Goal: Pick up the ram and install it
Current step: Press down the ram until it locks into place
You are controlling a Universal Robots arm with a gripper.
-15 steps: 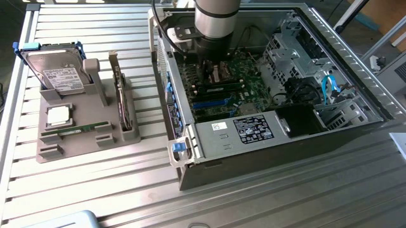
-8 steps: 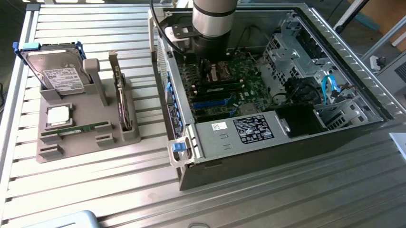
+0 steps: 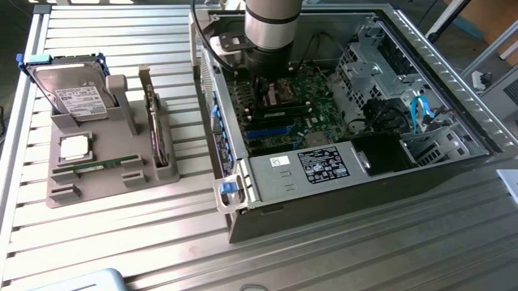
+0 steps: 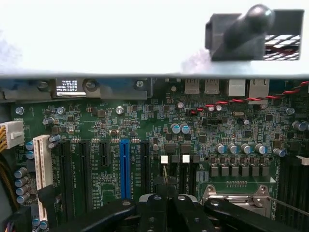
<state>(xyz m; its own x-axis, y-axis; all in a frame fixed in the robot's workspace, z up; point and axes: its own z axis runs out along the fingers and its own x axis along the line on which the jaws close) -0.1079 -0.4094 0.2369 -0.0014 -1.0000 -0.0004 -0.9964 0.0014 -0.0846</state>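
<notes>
The ram [image 3: 111,164] is a thin green stick lying flat in the front of the grey holder [image 3: 97,188], at the exterior view's left. My arm [image 3: 271,36] reaches down into the open computer case [image 3: 340,176], well away from the ram. My gripper [image 4: 166,194] hangs over the green motherboard [image 4: 145,125] near the processor socket [image 4: 236,193]. Its black fingers [image 4: 153,205] are pressed together with nothing between them. Dark memory slots [image 4: 294,179] lie to one side of the socket.
The holder also carries a hard drive [image 3: 73,91], a square silver chip [image 3: 74,147] and an upright green card with a bracket [image 3: 154,124]. Inside the case are a power supply [image 3: 324,167], drive cages [image 3: 380,60] and blue cables [image 3: 419,112]. Expansion slots [image 4: 124,166] cross the board.
</notes>
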